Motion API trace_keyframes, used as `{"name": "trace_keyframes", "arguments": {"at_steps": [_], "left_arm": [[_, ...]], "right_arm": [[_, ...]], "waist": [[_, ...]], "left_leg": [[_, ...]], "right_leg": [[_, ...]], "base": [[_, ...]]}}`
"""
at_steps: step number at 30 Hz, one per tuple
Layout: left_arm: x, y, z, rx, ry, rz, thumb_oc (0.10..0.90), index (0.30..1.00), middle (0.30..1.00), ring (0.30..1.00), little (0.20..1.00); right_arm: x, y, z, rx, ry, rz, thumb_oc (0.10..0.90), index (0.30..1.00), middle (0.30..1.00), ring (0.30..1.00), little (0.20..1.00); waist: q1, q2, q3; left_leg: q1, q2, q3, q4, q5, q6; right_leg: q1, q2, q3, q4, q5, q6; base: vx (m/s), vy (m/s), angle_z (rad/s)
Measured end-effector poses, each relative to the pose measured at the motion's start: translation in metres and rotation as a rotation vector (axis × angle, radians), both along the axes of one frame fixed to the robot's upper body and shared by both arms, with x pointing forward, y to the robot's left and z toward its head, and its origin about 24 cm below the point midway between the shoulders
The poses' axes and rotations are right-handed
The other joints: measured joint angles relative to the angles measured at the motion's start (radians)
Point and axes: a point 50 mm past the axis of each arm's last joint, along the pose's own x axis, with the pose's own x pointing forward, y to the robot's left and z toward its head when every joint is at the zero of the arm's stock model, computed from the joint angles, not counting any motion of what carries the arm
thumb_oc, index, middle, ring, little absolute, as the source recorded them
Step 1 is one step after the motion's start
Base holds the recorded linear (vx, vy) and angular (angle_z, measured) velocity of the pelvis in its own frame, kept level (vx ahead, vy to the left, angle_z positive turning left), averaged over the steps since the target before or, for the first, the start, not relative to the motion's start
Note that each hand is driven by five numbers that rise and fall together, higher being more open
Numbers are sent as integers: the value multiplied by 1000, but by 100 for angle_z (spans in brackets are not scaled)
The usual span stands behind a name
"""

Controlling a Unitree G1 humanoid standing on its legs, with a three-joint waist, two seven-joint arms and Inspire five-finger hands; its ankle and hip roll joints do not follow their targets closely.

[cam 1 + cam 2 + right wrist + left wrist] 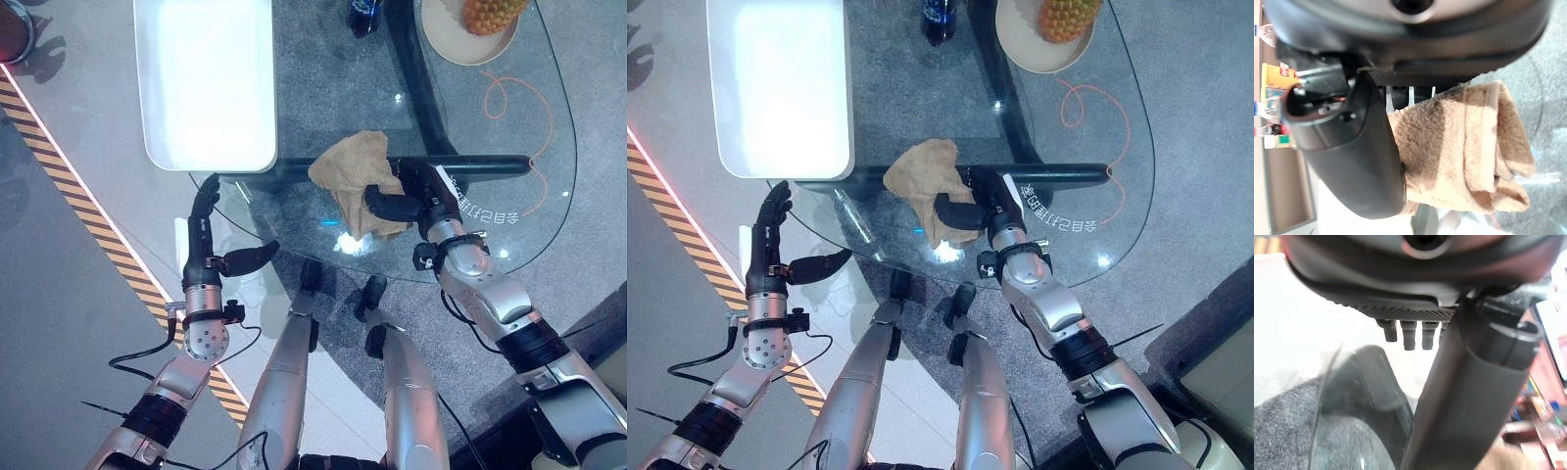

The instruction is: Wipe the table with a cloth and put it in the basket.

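1. Right hand (416, 196): dark, held above the rounded clear glass surface (534, 196); thumb and fingers curled round the cloth, which the right wrist view shows bunched between them.
2. Crumpled tan terry cloth (353, 171): hangs above the glass, gripped at its near edge by the right hand, the rest spreading ahead of the fingers and toward the left hand's side.
3. Left hand (204, 257): dark, hovers just off the glass rim, well apart from the cloth; fingers straight, thumb spread toward the right hand, holding nothing.
4. White rectangular plastic basket (157, 117): stands ahead of the left hand, its near end just beyond the fingertips and beside the glass rim.
5. Round beige plate (460, 47): far ahead of the right hand on the glass, carrying a yellow pineapple (493, 14).
6. Dark bottle (363, 17): far ahead of the right hand, beside the plate on the basket's side.
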Motion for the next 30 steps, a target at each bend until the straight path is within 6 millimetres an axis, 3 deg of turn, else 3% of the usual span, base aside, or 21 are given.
{"name": "trace_keyframes", "arguments": {"at_steps": [12, 21, 30], "left_arm": [[12, -7, 21, 76, -65, -67, 800, 900, 900, 900, 900], [19, -21, 32, 96, -104, -134, 800, 900, 900, 900, 900], [19, -21, 32, 104, -100, -133, 800, 900, 900, 900, 900]], "right_arm": [[-10, 21, 16, -41, -51, 189, 100, 300, 300, 300, 200], [-21, 57, 3, -79, 41, 424, 100, 300, 300, 300, 200], [-18, 67, 14, -179, 50, 481, 100, 300, 300, 300, 200]], "waist": [[0, 0, 0], [1, 0, 0], [5, 0, 0]], "left_leg": [[9, 1, 10, -2, 0, 0], [8, 0, 7, -10, 1, 0], [9, -2, 5, -18, 7, -1]], "right_leg": [[0, 5, 13, 2, -1, 1], [-3, 5, 12, 3, -2, 2], [-5, 4, 10, 2, -3, 4]], "base": [[-1, 0, -2], [-1, -4, 0], [0, 0, 0]]}}
